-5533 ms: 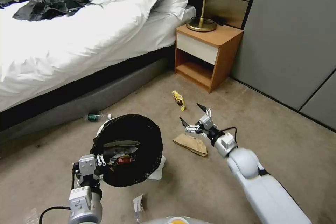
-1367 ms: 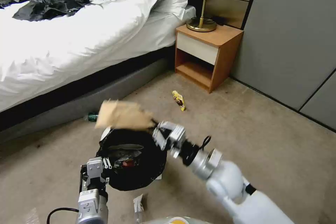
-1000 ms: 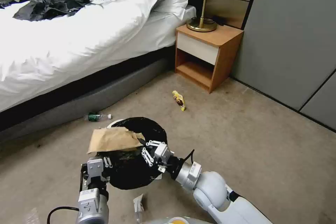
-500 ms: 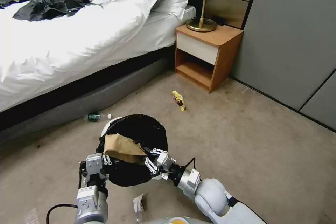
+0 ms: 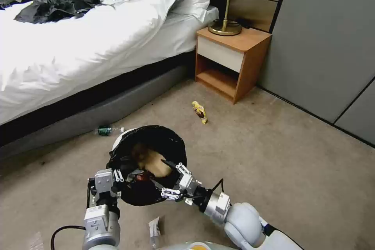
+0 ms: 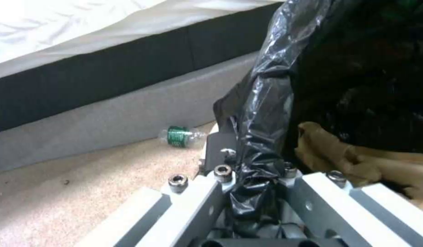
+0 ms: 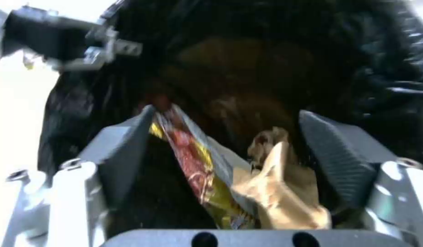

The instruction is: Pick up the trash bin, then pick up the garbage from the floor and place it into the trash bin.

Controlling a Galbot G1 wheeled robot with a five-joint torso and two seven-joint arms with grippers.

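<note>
Head looks down from afar; both wrists close — sharing the trash bin (image 5: 150, 152).

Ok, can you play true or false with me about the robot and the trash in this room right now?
1. The brown cardboard scrap is inside the trash bin. True.
2. The right gripper is squeezing the yellow snack wrapper. False: its fingers are open over the bin's mouth, and that wrapper lies on the floor near the nightstand.
3. The left gripper holds the bin by its rim. True: it is shut on the rim and the black liner.
4. The small green-labelled bottle is in the bin. False: it lies on the floor beside the bed base.
5. A lamp stands on the nightstand. True.
</note>
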